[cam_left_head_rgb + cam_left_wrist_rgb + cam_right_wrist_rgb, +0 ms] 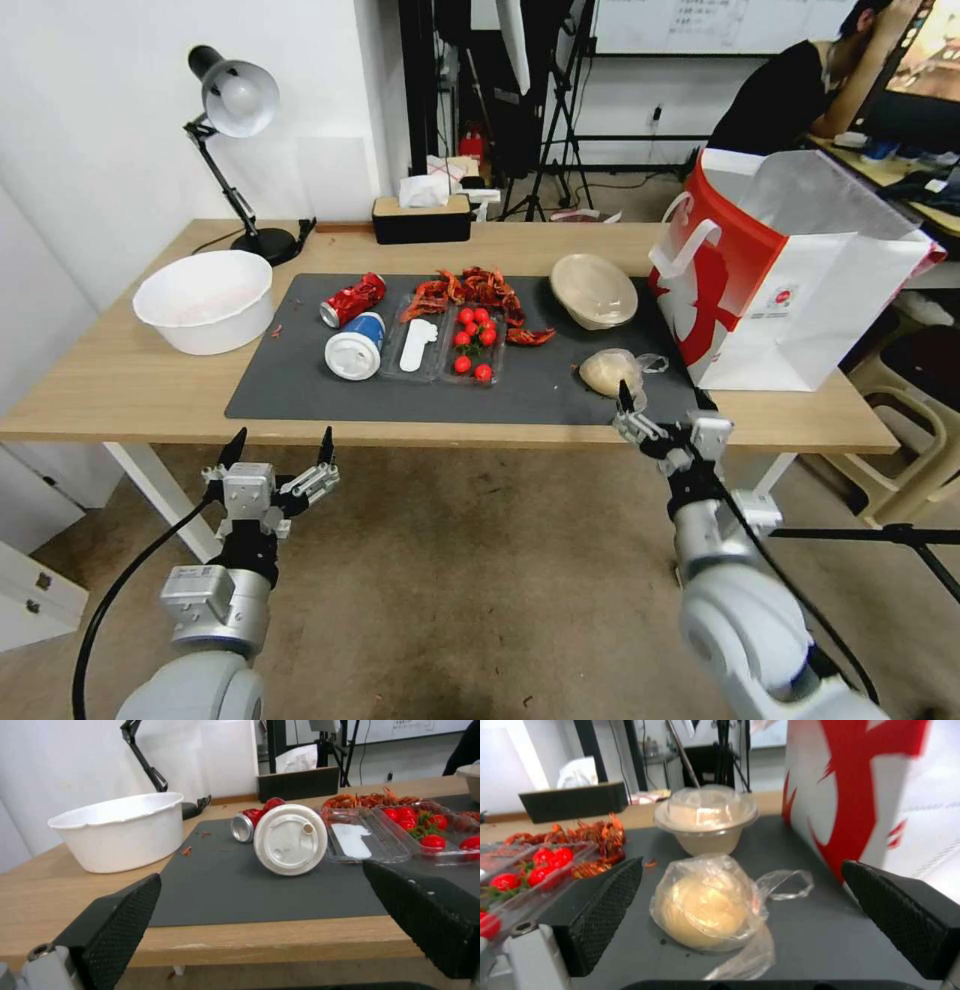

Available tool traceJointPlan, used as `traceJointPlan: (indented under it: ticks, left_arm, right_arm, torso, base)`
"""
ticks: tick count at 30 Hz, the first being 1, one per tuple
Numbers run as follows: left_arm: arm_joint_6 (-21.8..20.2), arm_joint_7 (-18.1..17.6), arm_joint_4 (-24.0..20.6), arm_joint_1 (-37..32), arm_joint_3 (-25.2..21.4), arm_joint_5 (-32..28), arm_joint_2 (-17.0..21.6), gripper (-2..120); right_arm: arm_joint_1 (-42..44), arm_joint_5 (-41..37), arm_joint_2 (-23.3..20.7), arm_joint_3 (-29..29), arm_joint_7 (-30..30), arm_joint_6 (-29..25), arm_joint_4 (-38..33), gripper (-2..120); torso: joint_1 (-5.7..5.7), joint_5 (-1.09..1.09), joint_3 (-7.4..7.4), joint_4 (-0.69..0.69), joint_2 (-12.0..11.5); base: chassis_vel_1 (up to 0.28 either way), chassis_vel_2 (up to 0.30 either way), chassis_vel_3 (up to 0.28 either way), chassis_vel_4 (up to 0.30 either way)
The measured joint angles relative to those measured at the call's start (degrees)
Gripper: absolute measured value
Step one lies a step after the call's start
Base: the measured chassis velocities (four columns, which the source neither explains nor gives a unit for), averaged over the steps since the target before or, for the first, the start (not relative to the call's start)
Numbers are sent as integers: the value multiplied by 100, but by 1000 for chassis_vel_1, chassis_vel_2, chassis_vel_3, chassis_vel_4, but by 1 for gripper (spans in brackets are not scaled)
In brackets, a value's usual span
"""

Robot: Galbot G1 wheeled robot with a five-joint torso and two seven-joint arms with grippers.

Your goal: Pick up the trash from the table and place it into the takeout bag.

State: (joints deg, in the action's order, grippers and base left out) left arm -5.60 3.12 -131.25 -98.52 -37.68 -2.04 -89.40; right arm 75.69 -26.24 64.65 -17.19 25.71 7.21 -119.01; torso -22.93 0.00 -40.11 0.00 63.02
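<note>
One crushed red can (352,298), one lidded cup (357,346), one bun (610,371), one bowl (594,290), perhaps six tomatoes (473,340).

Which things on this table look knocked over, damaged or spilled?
The blue-white lidded cup lies on its side on the mat, lid toward the robot. Beside it lies a crushed red can, dented. Red shell scraps lie loose on the mat behind the clear tray.

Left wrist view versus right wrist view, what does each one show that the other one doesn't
Left wrist alone: the white basin, crushed red can and blue-white lidded cup, seen between the open left gripper. Right wrist alone: the wrapped bun and takeout bag, ahead of the open right gripper. Both: the tomato tray and dark mat.
</note>
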Motion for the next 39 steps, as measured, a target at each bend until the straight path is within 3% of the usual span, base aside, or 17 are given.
traceJointPlan:
  ticks: [12,21,33,38,39]
  left_arm:
    - [43,3,26,2,-41,26,-47,100]
    - [73,-2,48,6,-60,29,-58,100]
    - [152,-8,119,22,-57,35,-66,100]
    - [172,-9,133,16,-55,39,-67,100]
    - [185,-10,138,11,-55,42,-68,100]
  right_arm:
    - [-1221,-1049,-4,632,417,708,837,98]
    - [-1541,-1202,41,787,533,881,1078,91]
    - [-1550,-1178,74,820,580,1053,1147,44]
    - [-1527,-1170,82,810,583,1052,1131,34]
    - [-1505,-1164,82,795,584,1053,1108,27]
  torso:
    - [0,0,0,0,0]
    - [0,-1,0,0,0]
    - [1,-1,1,0,0]
    - [1,-1,1,0,0]
    - [1,-1,1,0,0]
  base:
    - [0,0,0,0]
    - [0,0,0,0]
    - [0,0,0,0]
    - [0,0,0,0]
    - [0,0,0,0]
